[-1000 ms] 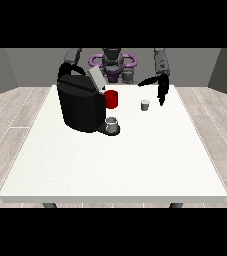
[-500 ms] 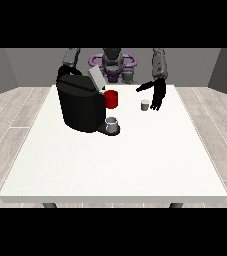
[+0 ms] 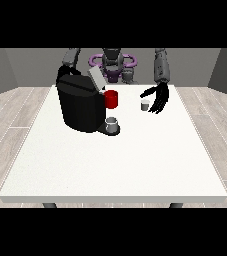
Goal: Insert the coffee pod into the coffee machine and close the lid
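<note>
A small grey coffee pod (image 3: 145,105) stands upright on the white table (image 3: 135,160), right of the black coffee machine (image 3: 80,105). The machine's grey lid (image 3: 96,78) is tilted up, and a red part (image 3: 111,99) shows at its front above a grey cup (image 3: 112,124) on its base. The hand at the view's right (image 3: 158,98) hovers just right of the pod, fingers spread and slightly bent, thumb reaching above the pod, holding nothing. The hand at the view's left is partly hidden behind the machine; its black top shows below its grey arm (image 3: 71,58).
The robot's torso (image 3: 113,65) stands behind the table's far edge. The table's front part holds nothing in view. Wooden floor surrounds the table.
The hand at the view's right has come down and leftward to the pod, its fingers opening out beside it. The machine, lid and pod have not moved.
</note>
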`<control>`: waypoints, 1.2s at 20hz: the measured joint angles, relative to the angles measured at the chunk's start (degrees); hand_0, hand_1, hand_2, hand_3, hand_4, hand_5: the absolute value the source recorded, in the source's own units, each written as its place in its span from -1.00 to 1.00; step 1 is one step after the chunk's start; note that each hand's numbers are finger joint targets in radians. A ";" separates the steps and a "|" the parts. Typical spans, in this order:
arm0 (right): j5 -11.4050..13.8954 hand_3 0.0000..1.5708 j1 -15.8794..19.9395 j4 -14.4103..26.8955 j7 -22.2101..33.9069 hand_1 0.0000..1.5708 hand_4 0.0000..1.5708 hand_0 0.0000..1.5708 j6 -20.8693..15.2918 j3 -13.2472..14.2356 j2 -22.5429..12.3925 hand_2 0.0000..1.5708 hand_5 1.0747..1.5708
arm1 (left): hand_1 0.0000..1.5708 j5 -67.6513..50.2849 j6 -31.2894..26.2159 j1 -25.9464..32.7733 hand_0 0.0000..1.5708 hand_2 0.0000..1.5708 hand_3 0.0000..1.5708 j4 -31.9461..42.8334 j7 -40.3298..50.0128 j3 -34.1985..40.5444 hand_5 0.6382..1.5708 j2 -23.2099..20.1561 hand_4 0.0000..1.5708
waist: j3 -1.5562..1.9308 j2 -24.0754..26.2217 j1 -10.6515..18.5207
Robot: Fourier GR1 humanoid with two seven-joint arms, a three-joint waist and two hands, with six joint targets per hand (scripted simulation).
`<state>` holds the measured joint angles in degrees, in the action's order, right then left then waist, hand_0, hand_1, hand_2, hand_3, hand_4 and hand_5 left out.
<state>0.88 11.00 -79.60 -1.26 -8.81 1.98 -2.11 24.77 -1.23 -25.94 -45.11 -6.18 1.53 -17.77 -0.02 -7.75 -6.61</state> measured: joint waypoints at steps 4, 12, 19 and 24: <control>-0.19 -1.00 0.39 1.50 -1.43 -1.00 -0.37 -1.00 0.19 0.76 -0.40 -1.00 1.00 | -0.14 3.34 2.12 -1.13 -0.14 0.03 -0.30 1.55 -1.33 -1.26 1.00 -0.05 -1.00 | 0.05 -0.30 0.04; -1.63 -1.00 0.99 2.16 -2.03 -1.00 -0.35 -1.00 0.00 1.16 0.05 -1.00 1.00 | 0.06 7.34 8.07 -4.11 0.06 0.24 -0.05 5.76 -3.47 -0.57 1.00 0.93 -0.52 | 0.03 -0.30 -0.39; -2.81 -1.00 0.94 2.83 -2.68 -1.00 -0.49 -1.00 0.95 1.81 -0.25 -1.00 1.00 | 0.31 11.55 11.17 -5.11 0.31 0.42 0.13 8.42 -4.73 -1.52 1.00 0.37 -0.63 | 0.07 -0.48 -0.80; -2.15 -1.00 1.55 3.72 -3.42 -1.00 -0.44 -1.00 -0.21 1.32 0.64 -1.00 1.00 | 0.68 13.09 10.92 -7.15 0.68 0.82 0.79 10.09 -5.46 -1.38 1.00 -0.22 -0.30 | 0.03 -1.01 -0.78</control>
<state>-1.26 12.55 -75.88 -4.68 -9.02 3.31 -1.46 37.86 9.68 -33.08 -35.02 -11.64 0.15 -17.99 0.02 -8.76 -7.39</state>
